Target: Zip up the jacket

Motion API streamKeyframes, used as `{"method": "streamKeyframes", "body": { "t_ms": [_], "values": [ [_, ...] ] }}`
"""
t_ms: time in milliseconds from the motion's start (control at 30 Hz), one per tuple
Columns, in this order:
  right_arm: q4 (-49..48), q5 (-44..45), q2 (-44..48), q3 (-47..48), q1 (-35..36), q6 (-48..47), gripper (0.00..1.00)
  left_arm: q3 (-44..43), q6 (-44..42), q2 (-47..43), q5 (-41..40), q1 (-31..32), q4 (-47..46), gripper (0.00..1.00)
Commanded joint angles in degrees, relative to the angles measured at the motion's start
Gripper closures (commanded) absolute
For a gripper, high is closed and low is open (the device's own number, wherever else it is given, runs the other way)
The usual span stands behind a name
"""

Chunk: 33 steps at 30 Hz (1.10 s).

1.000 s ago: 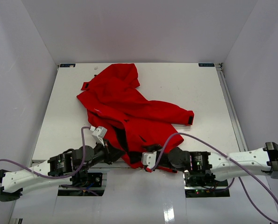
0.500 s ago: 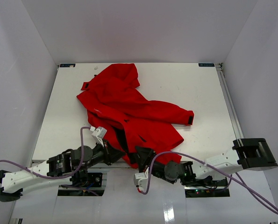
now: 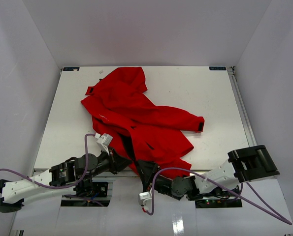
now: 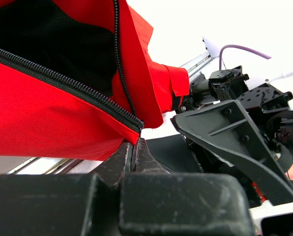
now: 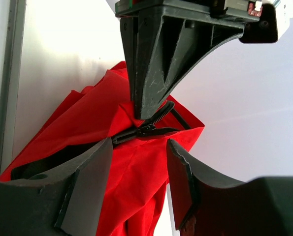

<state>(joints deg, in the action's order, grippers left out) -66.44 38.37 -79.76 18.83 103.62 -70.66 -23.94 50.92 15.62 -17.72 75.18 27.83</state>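
The red jacket (image 3: 136, 113) lies crumpled on the white table (image 3: 210, 88), with its hem at the near edge. It lies open, showing black lining and the dark zipper (image 4: 67, 81). My left gripper (image 3: 129, 164) (image 4: 135, 143) is shut on the jacket's bottom corner, right at the lower end of the zipper teeth. My right gripper (image 3: 145, 169) (image 5: 139, 142) stands open just below that corner and points up at it. The zipper slider (image 5: 147, 130) hangs a little beyond its fingers (image 5: 94, 172), under the left gripper's pinching tips (image 5: 151, 93). Red fabric (image 5: 136, 182) shows between the open jaws.
White walls close in the table on three sides. A metal rail (image 3: 242, 108) runs along the right edge. Both arm bases (image 3: 87, 189) sit below the near edge, and purple cables (image 3: 264, 204) loop beside them. The right arm's elbow (image 3: 252, 162) stands at the right.
The right arm has folded back; its gripper has turned at the hem and now aims up at the corner. The left gripper has kept its grip unmoved.
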Motion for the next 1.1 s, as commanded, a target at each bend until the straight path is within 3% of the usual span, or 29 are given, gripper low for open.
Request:
{"method": "streamKeyframes", "body": {
  "t_ms": [0, 667, 1067],
  "values": [
    [-8.89, 2.50, -1.75, 0.26, 0.44, -1.71, 0.46, 0.14, -0.21, -0.24, -0.03, 0.22, -0.93, 1.00],
    [-13.85, 2.66, -7.26, 1.41, 0.06, -3.23, 0.45, 0.10, -0.29, -0.43, -0.06, 0.17, -0.94, 1.00],
    [-31.69, 4.41, -14.18, 1.74, -1.14, -10.68, 0.51, 0.29, -0.30, -0.41, 0.05, 0.15, -0.94, 1.00]
  ]
}}
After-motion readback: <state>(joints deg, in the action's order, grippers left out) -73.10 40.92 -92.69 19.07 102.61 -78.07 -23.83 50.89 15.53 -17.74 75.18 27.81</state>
